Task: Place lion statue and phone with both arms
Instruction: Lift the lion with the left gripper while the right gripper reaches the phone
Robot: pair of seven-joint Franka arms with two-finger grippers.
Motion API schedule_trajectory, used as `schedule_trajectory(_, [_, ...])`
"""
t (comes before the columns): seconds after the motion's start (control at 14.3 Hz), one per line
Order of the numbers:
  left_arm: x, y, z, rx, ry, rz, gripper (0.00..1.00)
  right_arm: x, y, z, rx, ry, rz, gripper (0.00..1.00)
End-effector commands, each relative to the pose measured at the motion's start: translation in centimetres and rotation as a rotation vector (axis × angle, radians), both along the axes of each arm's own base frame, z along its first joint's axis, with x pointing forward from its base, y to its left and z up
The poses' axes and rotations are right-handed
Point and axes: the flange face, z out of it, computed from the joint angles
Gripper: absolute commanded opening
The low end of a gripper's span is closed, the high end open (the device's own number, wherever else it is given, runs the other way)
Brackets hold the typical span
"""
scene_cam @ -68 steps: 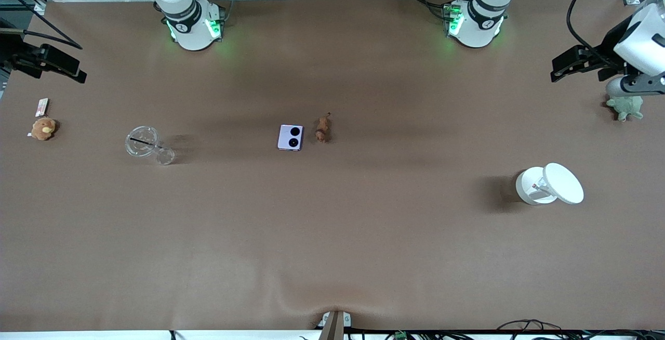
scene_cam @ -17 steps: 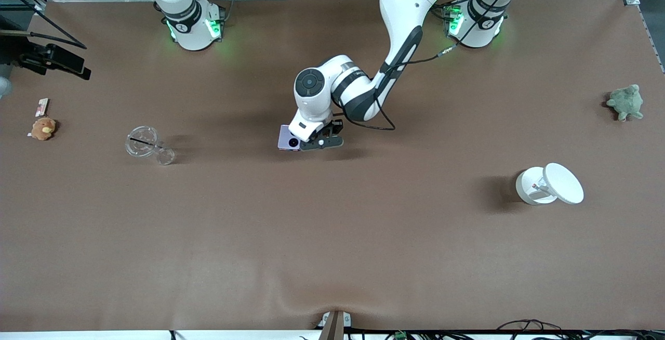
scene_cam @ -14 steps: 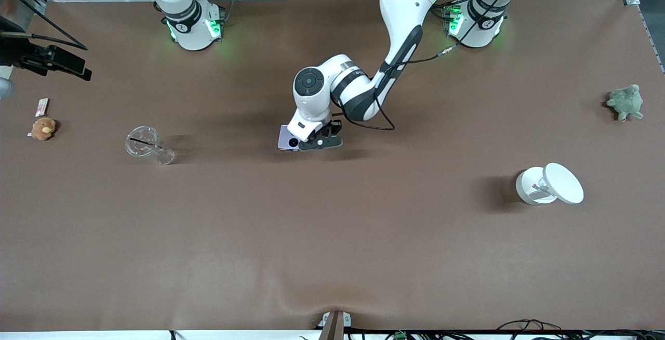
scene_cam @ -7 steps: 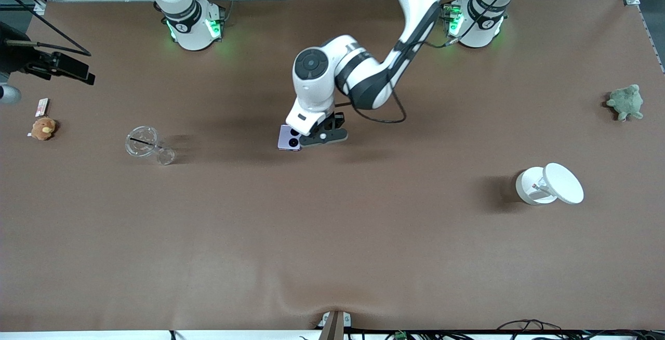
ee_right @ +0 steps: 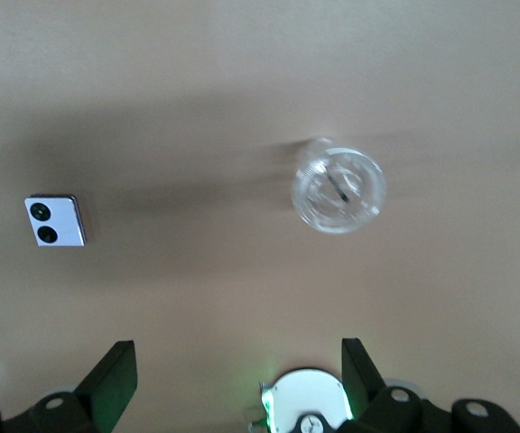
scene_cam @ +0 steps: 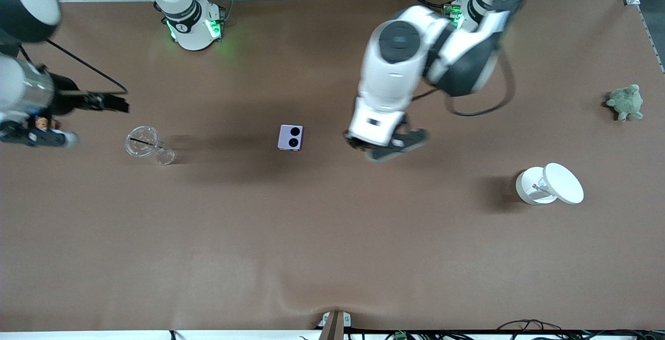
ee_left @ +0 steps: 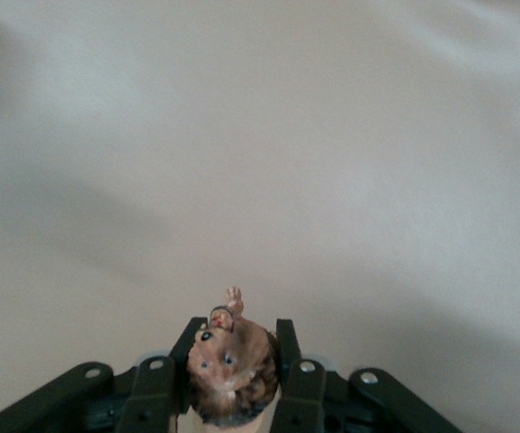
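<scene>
From the front, the left gripper (scene_cam: pixel 387 147) hangs over bare table beside the phone (scene_cam: pixel 290 137), its load hidden; the left wrist view shows the lion statue (ee_left: pixel 231 368) clamped between the fingers (ee_left: pixel 289 347) (tail end cut off); the right wrist view shows the right gripper (ee_right: pixel 235 374) spread wide, high above the table.

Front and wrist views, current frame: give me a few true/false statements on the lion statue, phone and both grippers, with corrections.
1. The left gripper is shut on the lion statue. True.
2. The phone lies flat on the table, held by neither gripper. True.
3. The right gripper is shut on the phone. False: its fingers are spread open with nothing between them, up over the table's right-arm end.
4. The lion statue stands on the table beside the phone. False: it is lifted, clamped between the left gripper's fingers.
5. The clear glass stand sits toward the right arm's end of the table from the phone. True.
</scene>
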Motion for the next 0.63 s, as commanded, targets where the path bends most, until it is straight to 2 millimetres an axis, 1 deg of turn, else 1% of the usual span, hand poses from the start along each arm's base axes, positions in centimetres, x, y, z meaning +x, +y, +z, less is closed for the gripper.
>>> schedule_trajectory(0.0, [3.1,6.0,-0.8,0.068,-0.004,0.146,0.00,0.7,3.6,-0.4,0.002,-0.009,-0.030,1.00])
schedule_trajectory(0.07, [4.4,8.2,-1.7,0.113,-0.015,0.187,0.00,0.8,5.2,-1.0,0.005,-0.008,-0.056,1.00])
schedule_trajectory(0.14, [5.6,9.8,-3.6,0.145,-0.001,0.221,0.00,1.0,6.2,-1.9,-0.002,-0.002,-0.093,1.00])
schedule_trajectory(0.28, [7.8,13.5,-7.9,0.205,0.039,0.280,0.00,1.1,9.6,-4.1,0.000,0.007,-0.138,1.00])
schedule_trajectory(0.35, [8.6,15.0,-10.0,0.247,0.053,0.294,0.00,1.0,10.7,-5.3,0.031,0.023,-0.175,1.00])
schedule_trajectory(0.42, [9.2,16.5,-12.2,0.287,0.070,0.300,0.00,0.9,11.3,-6.7,0.073,0.029,-0.223,1.00])
schedule_trajectory(0.49, [9.7,17.4,-14.1,0.337,0.076,0.273,0.00,0.8,12.2,-8.3,0.090,0.024,-0.233,1.00])
schedule_trajectory(0.56, [10.0,18.2,-16.0,0.414,0.068,0.220,0.00,0.2,14.3,-9.3,0.091,0.007,-0.205,1.00])
